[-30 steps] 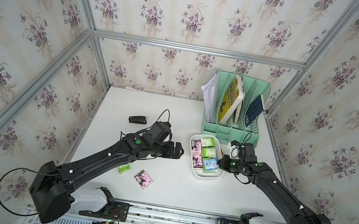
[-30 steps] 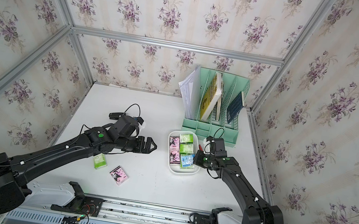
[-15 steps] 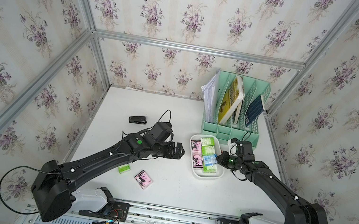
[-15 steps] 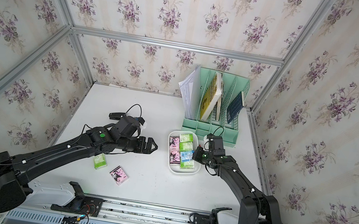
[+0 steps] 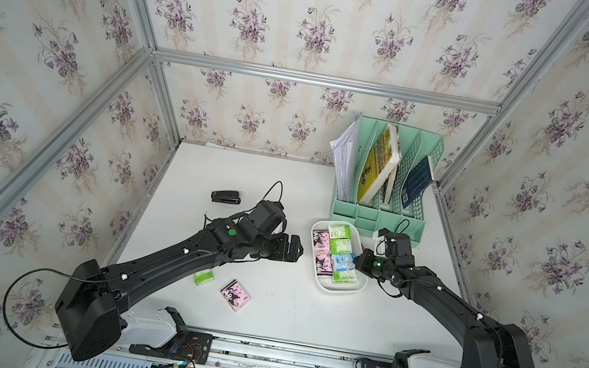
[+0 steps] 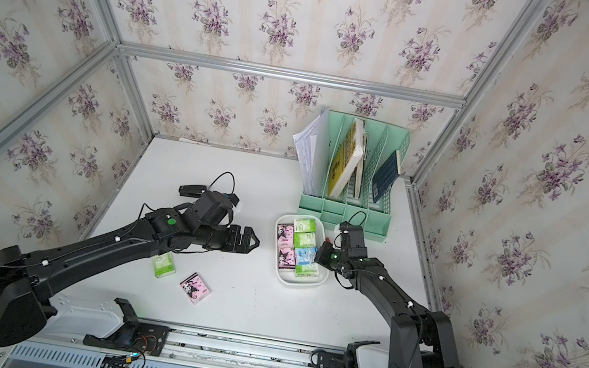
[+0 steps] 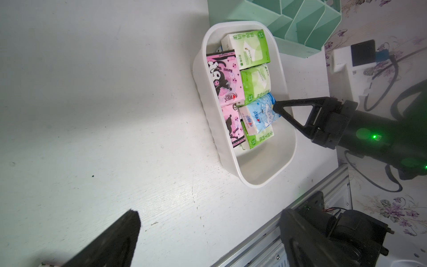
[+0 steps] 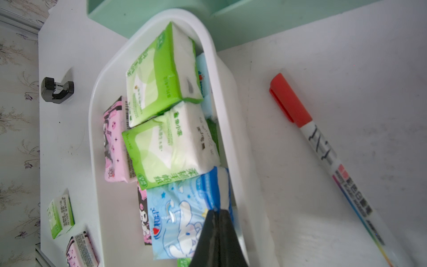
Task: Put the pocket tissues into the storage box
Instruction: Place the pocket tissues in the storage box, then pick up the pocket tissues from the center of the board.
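The storage box (image 5: 344,289) (image 6: 302,281) is a shallow white tray in front of the organizer. It holds several pocket tissues: green, pink and one blue pack (image 5: 343,262) (image 7: 258,115) (image 8: 182,222) lying on top. My right gripper (image 5: 357,262) (image 8: 216,211) reaches over the box's right rim, shut on the edge of the blue pack. My left gripper (image 5: 293,248) (image 7: 208,222) hovers open and empty left of the box. A green pack (image 5: 203,276) (image 8: 60,215) and a pink pack (image 5: 235,295) (image 8: 80,249) lie loose on the table beside the left arm.
A mint green desk organizer (image 5: 377,216) with books and papers stands right behind the box. A black stapler (image 5: 226,196) lies at the back left. A red-capped marker (image 8: 300,111) lies to the right of the box, under the right arm. Walls close in on three sides.
My right gripper has edged slightly toward the back over the box rim, keeping the blue pack at its tips. The left arm has barely moved.
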